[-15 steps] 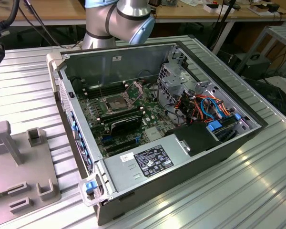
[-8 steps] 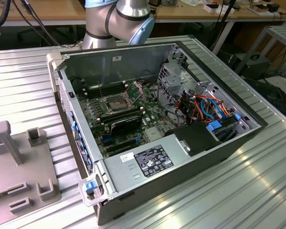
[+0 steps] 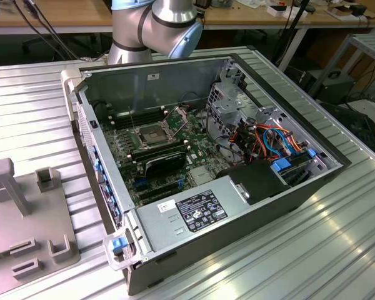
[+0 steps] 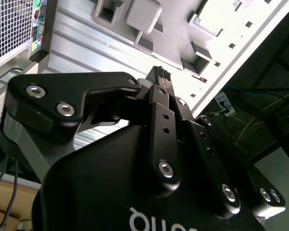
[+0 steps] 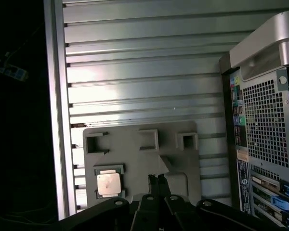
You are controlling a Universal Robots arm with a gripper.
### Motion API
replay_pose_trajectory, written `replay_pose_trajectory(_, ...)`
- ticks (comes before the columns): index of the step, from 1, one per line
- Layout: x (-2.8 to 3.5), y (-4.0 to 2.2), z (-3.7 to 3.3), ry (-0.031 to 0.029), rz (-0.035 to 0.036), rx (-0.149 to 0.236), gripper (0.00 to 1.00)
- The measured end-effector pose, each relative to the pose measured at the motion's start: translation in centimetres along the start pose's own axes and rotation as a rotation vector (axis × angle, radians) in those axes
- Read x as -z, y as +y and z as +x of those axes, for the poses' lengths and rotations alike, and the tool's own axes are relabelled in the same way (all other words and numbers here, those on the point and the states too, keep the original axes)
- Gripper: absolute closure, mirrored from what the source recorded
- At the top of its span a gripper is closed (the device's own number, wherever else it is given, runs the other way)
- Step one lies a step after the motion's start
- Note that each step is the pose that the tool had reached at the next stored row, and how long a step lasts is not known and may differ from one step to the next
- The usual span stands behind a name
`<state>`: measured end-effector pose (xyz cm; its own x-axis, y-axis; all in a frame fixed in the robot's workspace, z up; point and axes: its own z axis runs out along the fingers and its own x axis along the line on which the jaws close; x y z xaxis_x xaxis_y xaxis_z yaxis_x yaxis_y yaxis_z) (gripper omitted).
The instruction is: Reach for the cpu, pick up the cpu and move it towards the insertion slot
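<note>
While the pincer (image 5: 156, 180) hangs over the grey fixture plate (image 5: 176, 163) in the first wrist view, you can see its two black fingertips (image 5: 151, 179) clenched close together with nothing between them. Just beside them, but apart, the cpu (image 5: 108, 184) lies flat in a square recess of that plate. Beyond the plate runs the ribbed metal desk (image 5: 144, 72), and the rear panel of the open computer case (image 5: 265, 125) stands next to the plate. In the exterior view you find the insertion slot (image 3: 151, 133) just left of the frame's middle, on the green motherboard (image 3: 175, 150) inside the case, its dark centre showing. The arm (image 3: 156, 25) stands at the top of the frame, behind the case.
</note>
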<state>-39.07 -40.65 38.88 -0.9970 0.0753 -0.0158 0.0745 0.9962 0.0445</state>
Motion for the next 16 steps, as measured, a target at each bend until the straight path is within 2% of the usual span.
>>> replay_pose_trajectory(10, -0.01, -0.15, 1.24, 0.0004, 0.0, 0.0, 0.89)
replay_pose_trajectory(16, -0.02, -0.48, 2.18, 0.0006, 0.0, 0.0, 0.89)
